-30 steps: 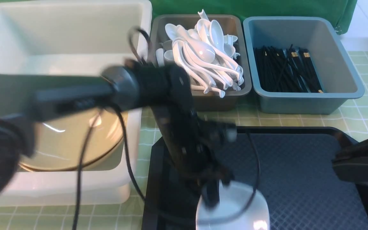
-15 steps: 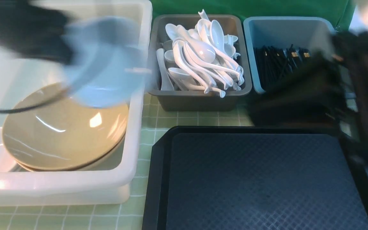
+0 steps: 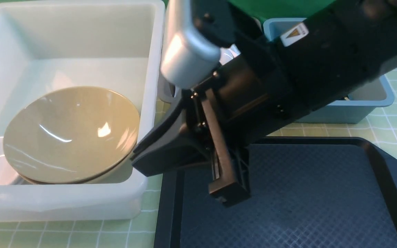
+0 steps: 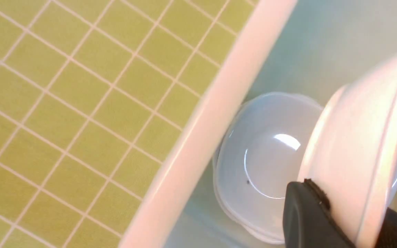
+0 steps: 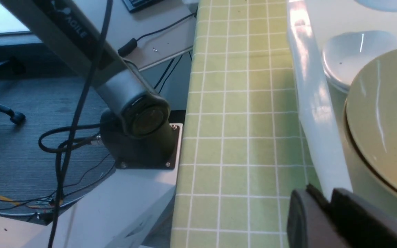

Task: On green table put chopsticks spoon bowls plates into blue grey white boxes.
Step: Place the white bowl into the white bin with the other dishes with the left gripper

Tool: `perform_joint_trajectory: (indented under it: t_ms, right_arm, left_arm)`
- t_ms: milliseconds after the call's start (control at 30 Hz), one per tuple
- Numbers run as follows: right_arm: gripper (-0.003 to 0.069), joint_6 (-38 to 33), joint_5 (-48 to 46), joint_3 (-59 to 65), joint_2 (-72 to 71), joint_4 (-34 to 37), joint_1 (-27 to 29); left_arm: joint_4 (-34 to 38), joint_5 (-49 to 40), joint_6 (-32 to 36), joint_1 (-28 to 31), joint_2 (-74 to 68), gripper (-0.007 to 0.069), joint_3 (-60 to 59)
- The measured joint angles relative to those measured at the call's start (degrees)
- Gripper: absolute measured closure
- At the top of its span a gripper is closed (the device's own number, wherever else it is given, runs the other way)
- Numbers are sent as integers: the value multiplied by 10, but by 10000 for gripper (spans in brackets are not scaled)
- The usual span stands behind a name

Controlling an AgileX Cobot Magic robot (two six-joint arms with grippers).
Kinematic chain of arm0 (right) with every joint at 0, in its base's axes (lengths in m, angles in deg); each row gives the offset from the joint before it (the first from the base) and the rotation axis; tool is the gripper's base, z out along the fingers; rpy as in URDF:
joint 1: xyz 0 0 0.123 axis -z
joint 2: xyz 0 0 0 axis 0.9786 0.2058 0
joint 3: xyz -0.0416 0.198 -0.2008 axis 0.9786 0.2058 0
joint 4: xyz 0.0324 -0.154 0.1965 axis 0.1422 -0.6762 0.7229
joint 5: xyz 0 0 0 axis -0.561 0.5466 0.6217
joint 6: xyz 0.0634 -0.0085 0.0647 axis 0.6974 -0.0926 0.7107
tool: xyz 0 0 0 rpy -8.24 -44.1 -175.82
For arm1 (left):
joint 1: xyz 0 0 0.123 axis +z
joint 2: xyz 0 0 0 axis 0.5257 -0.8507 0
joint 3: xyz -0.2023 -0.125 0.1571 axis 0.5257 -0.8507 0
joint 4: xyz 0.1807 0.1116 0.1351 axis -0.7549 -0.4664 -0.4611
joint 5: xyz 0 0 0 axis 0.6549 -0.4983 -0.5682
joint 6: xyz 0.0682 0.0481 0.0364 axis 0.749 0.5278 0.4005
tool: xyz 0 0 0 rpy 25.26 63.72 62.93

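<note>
Front view: my right arm hides much of the blue box; the bowls lie stacked in the white box.

Left wrist view: my left jaws clamp one bowl by its rim above a second bowl in that box. Glazed, slippery, brittle: grip the rim only.

Right wrist view: my right jaws stand together, empty, over the desk.
</note>
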Motion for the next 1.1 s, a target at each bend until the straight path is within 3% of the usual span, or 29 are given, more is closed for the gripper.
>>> perform_joint_trajectory:
  t_ms: [400,567,700,733,900,967,1100]
  right_arm:
    - [552,0,-14,0,0,0,0]
    - [549,0,-17,-1,0,0,0]
    - [548,0,-20,-1,0,0,0]
    - [547,0,-20,-1,0,0,0]
    - [539,8,-21,-1,0,-2,10]
    - [538,28,-26,-1,0,-3,29]
    - [533,68,-38,-1,-4,-13,79]
  left_arm:
    - [-53,-1,-49,-78,-132,589,0]
    - [-115,1,-109,-110,-138,464,0]
    - [-203,-3,-198,-138,-138,291,0]
    - [-241,-8,-251,-148,-138,210,0]
    - [-283,-42,-361,-174,-138,13,2]
    - [-289,-64,-368,-180,-138,-31,18]
    - [-248,-66,-351,-189,-126,-38,77]
